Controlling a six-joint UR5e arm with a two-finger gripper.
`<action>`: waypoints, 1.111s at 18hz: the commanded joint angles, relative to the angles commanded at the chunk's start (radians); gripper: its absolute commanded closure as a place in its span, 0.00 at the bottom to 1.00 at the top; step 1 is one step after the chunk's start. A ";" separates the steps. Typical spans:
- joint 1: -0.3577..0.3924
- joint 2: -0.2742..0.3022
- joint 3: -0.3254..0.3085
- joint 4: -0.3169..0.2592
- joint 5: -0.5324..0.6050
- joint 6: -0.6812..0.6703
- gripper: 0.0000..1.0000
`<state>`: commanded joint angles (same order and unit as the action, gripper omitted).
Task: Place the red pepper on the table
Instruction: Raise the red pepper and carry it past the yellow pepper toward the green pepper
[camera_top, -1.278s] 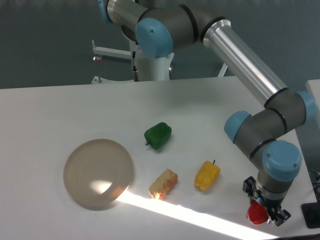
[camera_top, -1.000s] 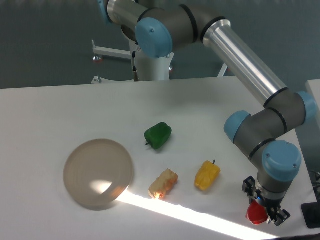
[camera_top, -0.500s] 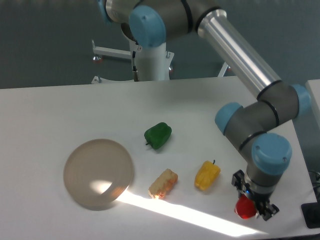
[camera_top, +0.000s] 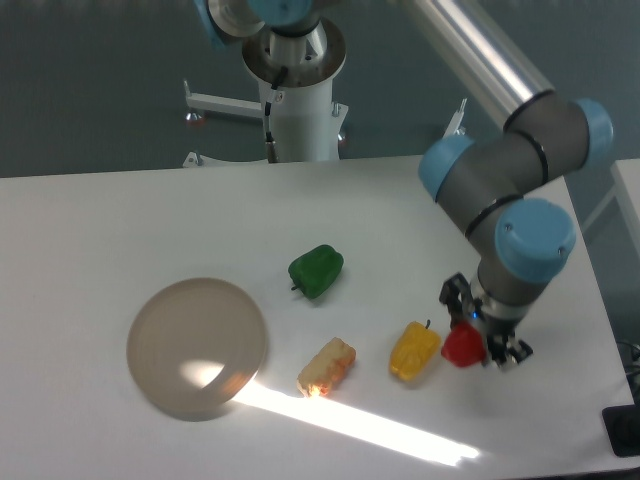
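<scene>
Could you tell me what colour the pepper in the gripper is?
Bright red pepper, seen in the fixed camera view.

Bright sunlight streak across table (camera_top: 120, 210)

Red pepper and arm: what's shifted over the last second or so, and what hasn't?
The gripper, shut on the red pepper, carried it up and leftward from the table's near right corner to just beside the yellow pepper. Green pepper, plate and the orange food piece stayed put.

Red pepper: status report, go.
Gripper shut on red pepper. Pepper above table, close beside yellow pepper. Bare surface to its right.
</scene>
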<state>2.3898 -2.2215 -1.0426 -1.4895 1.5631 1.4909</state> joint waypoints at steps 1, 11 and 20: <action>0.002 0.020 -0.038 0.003 0.002 0.011 0.43; 0.057 0.140 -0.322 0.040 0.021 0.141 0.43; 0.063 0.164 -0.445 0.118 0.026 0.141 0.43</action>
<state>2.4528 -2.0571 -1.4879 -1.3714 1.5892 1.6322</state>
